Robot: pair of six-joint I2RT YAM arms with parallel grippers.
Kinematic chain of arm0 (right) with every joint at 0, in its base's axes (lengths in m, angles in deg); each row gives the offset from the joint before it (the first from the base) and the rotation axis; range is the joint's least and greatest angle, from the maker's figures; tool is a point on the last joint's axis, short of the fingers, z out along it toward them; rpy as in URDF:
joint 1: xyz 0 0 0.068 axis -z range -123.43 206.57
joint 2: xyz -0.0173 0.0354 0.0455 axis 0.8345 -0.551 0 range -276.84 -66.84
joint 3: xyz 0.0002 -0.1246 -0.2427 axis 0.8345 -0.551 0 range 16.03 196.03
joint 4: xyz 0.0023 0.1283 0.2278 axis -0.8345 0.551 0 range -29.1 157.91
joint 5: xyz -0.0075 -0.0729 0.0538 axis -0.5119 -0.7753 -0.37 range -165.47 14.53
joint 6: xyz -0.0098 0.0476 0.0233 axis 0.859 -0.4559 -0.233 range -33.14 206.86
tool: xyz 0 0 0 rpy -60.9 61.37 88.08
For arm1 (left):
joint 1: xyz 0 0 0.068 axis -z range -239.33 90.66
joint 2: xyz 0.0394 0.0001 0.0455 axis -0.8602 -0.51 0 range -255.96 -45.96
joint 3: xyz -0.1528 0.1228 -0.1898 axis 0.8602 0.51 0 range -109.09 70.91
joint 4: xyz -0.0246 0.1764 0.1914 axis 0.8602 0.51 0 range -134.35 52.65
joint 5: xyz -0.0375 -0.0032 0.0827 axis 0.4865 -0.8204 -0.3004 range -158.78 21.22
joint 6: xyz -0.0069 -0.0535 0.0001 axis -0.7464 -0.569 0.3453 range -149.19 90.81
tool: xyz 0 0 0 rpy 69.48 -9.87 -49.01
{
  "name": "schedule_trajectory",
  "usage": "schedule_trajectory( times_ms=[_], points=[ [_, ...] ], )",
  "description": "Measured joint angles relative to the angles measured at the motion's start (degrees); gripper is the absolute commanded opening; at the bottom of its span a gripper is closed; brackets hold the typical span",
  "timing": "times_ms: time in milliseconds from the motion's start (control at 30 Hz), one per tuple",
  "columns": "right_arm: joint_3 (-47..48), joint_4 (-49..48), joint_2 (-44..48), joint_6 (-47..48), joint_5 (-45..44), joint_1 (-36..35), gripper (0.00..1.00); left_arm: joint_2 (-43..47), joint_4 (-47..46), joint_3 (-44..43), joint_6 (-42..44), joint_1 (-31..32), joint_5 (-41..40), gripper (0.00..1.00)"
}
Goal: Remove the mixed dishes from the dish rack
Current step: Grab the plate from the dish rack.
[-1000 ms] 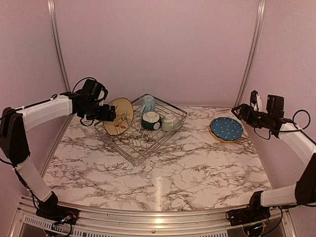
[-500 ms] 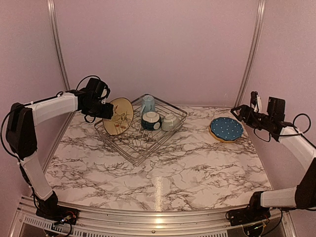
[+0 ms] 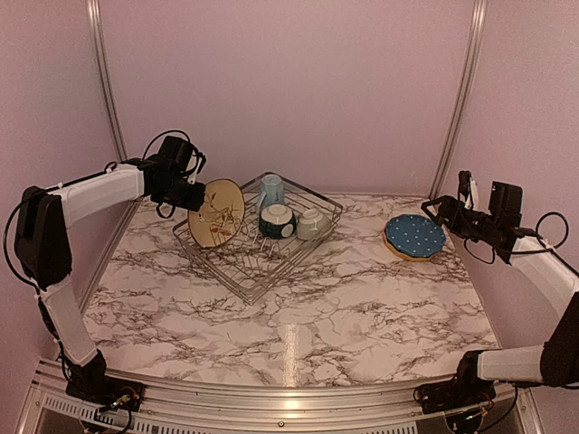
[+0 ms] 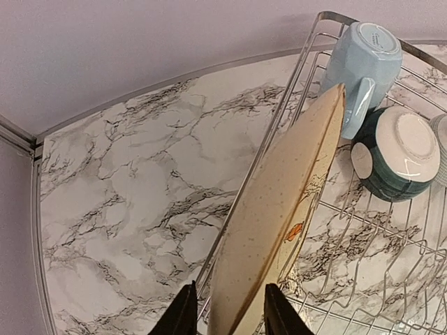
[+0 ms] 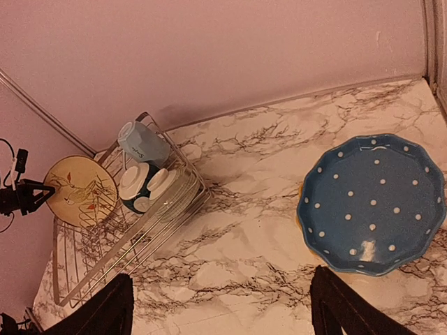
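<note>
Since the left gripper (image 4: 230,293) only straddles the rim of the cream leaf-patterned round plate (image 4: 279,188), on edge in the silver wire dish rack (image 3: 249,271) at the tabletop's (image 3: 298,325) far left corner, a shallow pinch could swing it into the pale blue mug (image 4: 360,63). Jaw contact is unclear; the right gripper (image 5: 223,300) gapes empty.

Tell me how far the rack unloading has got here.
Done: blue dotted plate lies on the table, right. In hand: left pincer straddles the cream plate in the dish rack. Left: pale blue mug, teal bowl and pale bowl inside. Right pincer hovers open.
</note>
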Motion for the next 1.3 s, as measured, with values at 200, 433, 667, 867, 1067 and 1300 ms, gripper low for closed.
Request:
schedule_trajectory(
  times_ms=[200, 433, 667, 867, 1067, 1300],
  points=[
    [-1.7, -0.2, 1.2, -0.2, 0.2, 0.0, 0.84, 0.0, 0.5, -0.6, 1.4, 0.0, 0.7, 0.17],
    [-2.5, -0.2, 3.4, -0.3, 0.1, 0.0, 0.84, 0.0, 1.1, -0.8, 5.5, -0.5, 1.4, 0.04],
    [-2.5, -0.2, 3.5, -0.3, 0.1, 0.0, 0.84, 0.0, 1.2, -0.8, 7.4, -0.3, 1.3, 0.0],
    [-2.5, -0.2, 3.6, -0.4, 0.1, 0.0, 0.84, 0.8, 1.6, -0.3, 8.3, 0.7, -0.6, 0.0],
    [-2.5, -0.2, 3.5, -0.6, 0.2, 0.0, 0.84, 4.0, 1.8, 2.8, 8.0, 2.4, -2.4, 0.0],
    [-2.5, -0.5, 3.5, -1.6, 0.2, 0.0, 0.83, 6.6, 3.8, 3.6, 6.8, 4.2, -5.7, 0.0]
  ],
)
